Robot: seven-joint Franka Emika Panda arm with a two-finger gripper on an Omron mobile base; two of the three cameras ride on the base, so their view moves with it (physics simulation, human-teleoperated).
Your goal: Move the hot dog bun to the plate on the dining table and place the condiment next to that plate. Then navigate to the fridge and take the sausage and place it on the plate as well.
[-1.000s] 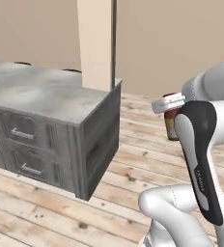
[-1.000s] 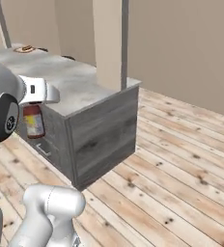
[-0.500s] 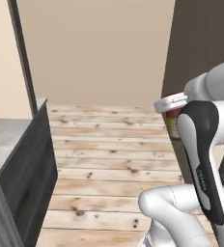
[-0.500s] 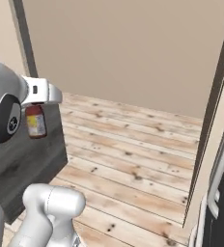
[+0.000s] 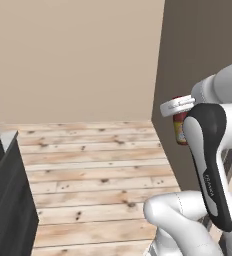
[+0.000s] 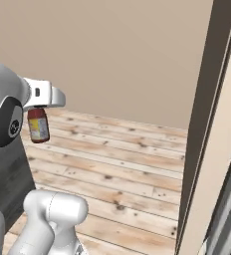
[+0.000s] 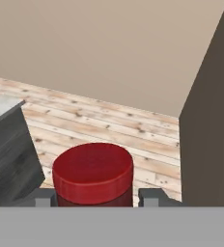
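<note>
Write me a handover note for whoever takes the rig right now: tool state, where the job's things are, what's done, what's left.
Tool: shut on the condiment, fingers at either side just below its red cap; the bottle hangs upright, held in the air off the floor.
In view: plank floor, beige wall, a dark cabinet corner at left.
The bun, plate, dining table, fridge and sausage cannot be placed from these views.
Done: condiment picked up. Whether the bun is on the plate cannot be told.
Left: reach the dining table, set the condiment beside the plate, then fetch the sausage from the fridge and put it on the plate.
</note>
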